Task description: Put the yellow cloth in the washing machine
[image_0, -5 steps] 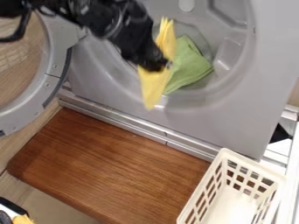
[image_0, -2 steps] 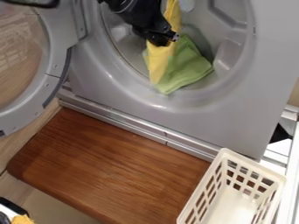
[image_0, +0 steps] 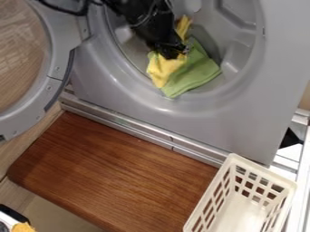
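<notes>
The gripper (image_0: 180, 53) pinches the yellow cloth (image_0: 161, 69) inside the washing machine (image_0: 205, 124), against a green cloth (image_0: 195, 75). The round door (image_0: 53, 86) stands open at the left; a wooden board (image_0: 115, 174) and white basket (image_0: 209, 195) sit in front.

The arm (image_0: 145, 20) is black, with a chunky, angular body broken up by curved edges and pale glints where light catches it. A thick black cable (image_0: 68, 11) bows out beside it in a loose loop. The gripper (image_0: 174, 50) is black too, narrower than the arm, with a small greyish detail at its end, too small to identify.
</notes>
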### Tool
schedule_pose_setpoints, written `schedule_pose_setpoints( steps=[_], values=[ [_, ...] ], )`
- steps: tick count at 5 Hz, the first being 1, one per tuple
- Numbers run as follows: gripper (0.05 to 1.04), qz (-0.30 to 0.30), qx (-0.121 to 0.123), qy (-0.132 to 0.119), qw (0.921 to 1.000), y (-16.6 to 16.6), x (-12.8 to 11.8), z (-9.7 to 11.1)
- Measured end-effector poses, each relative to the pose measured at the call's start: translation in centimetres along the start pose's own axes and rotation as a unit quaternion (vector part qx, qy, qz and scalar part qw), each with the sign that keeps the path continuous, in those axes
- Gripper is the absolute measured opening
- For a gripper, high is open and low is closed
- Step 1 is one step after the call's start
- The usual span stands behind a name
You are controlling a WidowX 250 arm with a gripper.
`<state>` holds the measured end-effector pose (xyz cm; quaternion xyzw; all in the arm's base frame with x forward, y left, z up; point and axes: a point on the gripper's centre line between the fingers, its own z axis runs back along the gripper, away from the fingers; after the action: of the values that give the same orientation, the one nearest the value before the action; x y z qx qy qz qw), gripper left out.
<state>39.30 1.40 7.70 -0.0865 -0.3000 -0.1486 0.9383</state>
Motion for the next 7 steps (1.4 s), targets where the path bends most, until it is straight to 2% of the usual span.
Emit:
schedule_pose_setpoints(
  steps=[1, 2, 4, 5, 7],
  values=[
    [0.090, -0.011, -0.021, 0.006, 0.9997, -1.8, 0.2, -1.1],
    [0.251, -0.017, -0.043, 0.009, 0.9989, -2.8, 0.5, -1.8],
    [0.830, -0.018, -0.038, 0.020, 0.9989, -3.3, -0.1, -2.2],
    [1.011, -0.021, -0.034, 0.017, 0.9991, -3.2, 0.1, -1.6],
    [1.001, -0.023, -0.027, -0.001, 0.9994, -2.8, 0.8, 0.4]
  ],
)
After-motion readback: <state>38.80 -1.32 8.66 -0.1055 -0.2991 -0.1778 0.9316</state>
